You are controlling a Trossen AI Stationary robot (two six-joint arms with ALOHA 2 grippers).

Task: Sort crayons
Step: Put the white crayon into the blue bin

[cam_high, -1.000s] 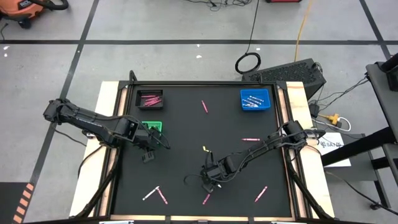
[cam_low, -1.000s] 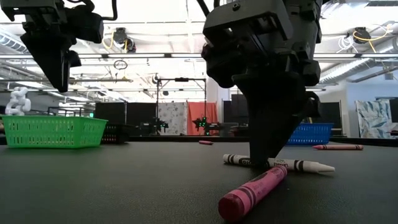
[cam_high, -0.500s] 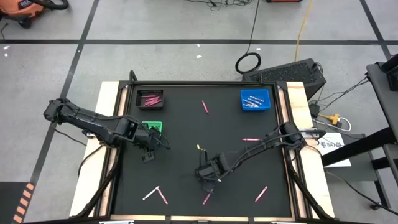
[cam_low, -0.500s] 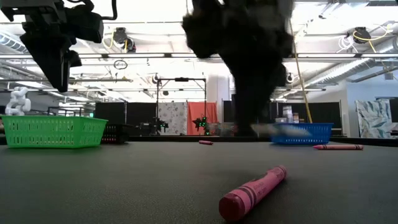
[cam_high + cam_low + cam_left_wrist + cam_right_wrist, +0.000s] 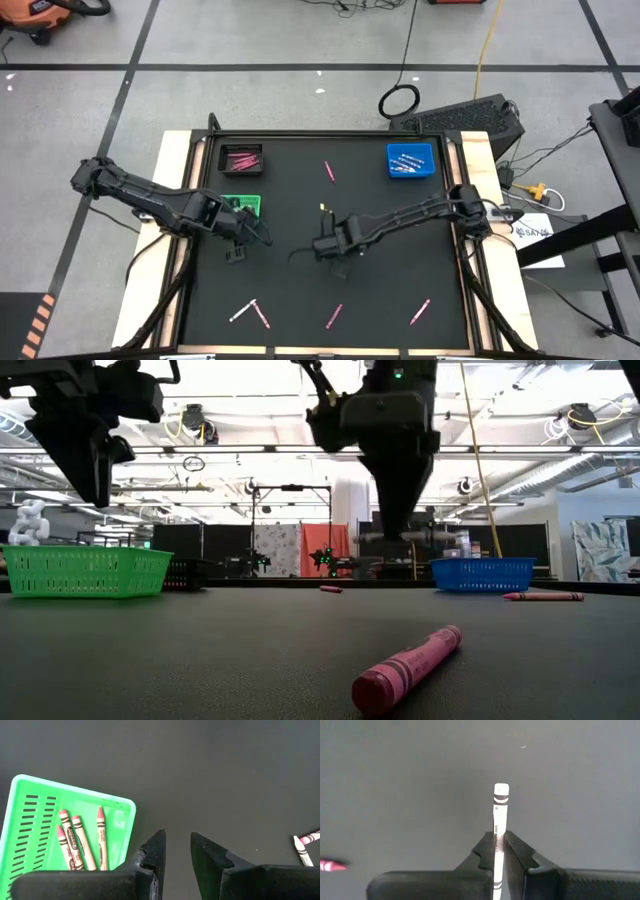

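My right gripper hangs over the middle of the black table, shut on a white crayon that juts out toward the far edge. In the low view this gripper is well above the table. My left gripper stands open beside the green tray, nothing between its fingers. The green tray holds four pale crayons. Pink crayons lie on the table at the near side, and one lies farther back. My right gripper pinches the white crayon's paper-wrapped shaft between its two fingertips, about midway along. The fingers point down and lie across the crayon. The crayon sits level, lifted clear of the table, with one banded end sticking out past the fingers.
A black tray with pink crayons stands at the far left and a blue tray at the far right. A pink crayon lies close to the low camera. A white crayon shows at the edge of the left wrist view.
My right gripper, shut on the white crayon, has risen and gone toward the table's far edge, rolling its wrist. The crayon, which lay on the table next to a pink one, is now lifted clear and level. The pink one has stayed where it was.
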